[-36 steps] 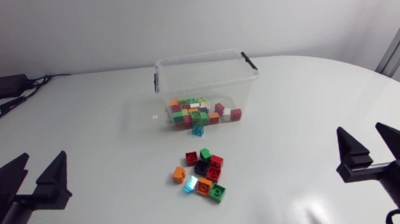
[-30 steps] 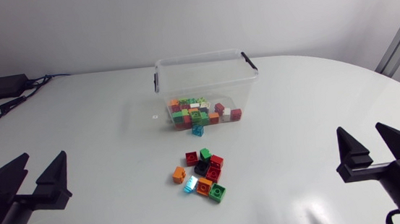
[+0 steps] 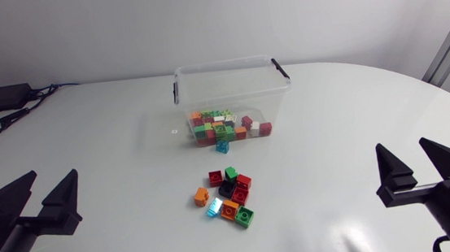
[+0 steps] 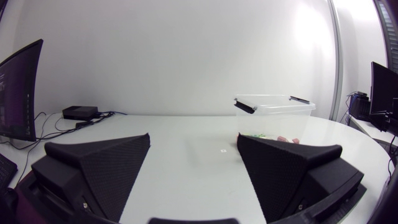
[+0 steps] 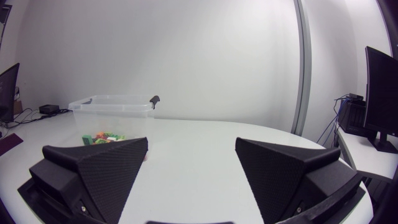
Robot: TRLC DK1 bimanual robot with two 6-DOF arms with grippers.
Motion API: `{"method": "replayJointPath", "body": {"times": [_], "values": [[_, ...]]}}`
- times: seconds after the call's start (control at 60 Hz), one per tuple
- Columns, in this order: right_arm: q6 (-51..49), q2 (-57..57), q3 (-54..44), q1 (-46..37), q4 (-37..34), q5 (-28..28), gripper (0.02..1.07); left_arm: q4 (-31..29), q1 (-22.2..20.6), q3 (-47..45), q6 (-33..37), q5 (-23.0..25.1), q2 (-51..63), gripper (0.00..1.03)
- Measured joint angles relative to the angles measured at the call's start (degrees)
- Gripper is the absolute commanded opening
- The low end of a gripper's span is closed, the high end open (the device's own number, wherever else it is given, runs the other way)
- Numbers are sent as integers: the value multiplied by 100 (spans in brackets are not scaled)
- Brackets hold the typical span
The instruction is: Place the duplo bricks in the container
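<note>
Toward the far side of the white table [image 3: 86,130], the clear container [image 3: 229,81] holds many duplo bricks [image 3: 225,124]. A turquoise brick [image 3: 223,146] sits at its near wall, inside or outside unclear. Nearer lies a loose brick cluster [image 3: 230,197], hidden behind the fingers in both wrist views. The left gripper [image 3: 50,177] and right gripper [image 3: 401,146], their arms cut off, have fingers spread apart.

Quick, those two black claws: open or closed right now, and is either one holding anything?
Left gripper: open, holding nothing.
Right gripper: open, holding nothing.
</note>
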Motion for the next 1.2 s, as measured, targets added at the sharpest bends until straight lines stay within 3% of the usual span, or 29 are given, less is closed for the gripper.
{"method": "replayJointPath", "body": {"times": [0.25, 0.533, 0.85, 1.017, 1.2], "values": [[0, 560, 472, 149, 57, -20, 103, -28, -614, 984, 0, -4, 1676, 97], [0, 2181, 1143, 501, 66, -37, 102, -122, -1585, 1897, 221, -168, 3692, 92], [-278, 3930, 2271, 988, -903, 20, 102, -647, -1908, 3045, 1381, -192, 6540, 87], [-302, 4457, 2544, 1226, -1292, -114, 102, -1038, -2275, 3521, 2476, -186, 7436, 86], [-304, 4927, 2789, 1523, -1633, -302, 102, -1108, -2328, 3832, 3497, -4, 7879, 90]]}}
